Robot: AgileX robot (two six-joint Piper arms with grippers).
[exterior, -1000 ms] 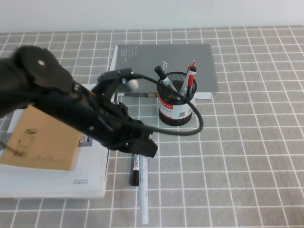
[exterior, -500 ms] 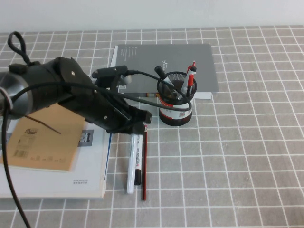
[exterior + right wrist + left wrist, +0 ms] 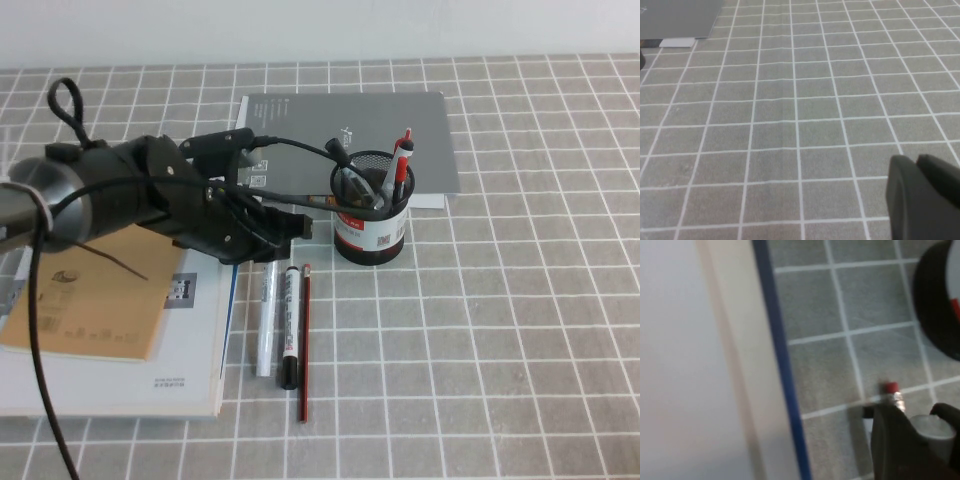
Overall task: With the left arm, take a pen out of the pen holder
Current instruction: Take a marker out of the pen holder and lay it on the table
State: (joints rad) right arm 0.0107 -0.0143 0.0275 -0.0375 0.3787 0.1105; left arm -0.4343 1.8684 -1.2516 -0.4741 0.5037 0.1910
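Left gripper [image 3: 300, 226] just beside pen holder [image 3: 372, 238], on its robot-left side, fingers [image 3: 890, 435] at a narrow gap, gripping white marker. Black marker and red pencil [image 3: 304, 345] lie on worktop [image 3: 500, 350] near holder. Right gripper [image 3: 917, 162] well apart from holder, fingers together.

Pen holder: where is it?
High view, centre: the pen holder stands on the table before the grey book, just right of the left gripper; the right gripper appears only in its wrist view, over the table.
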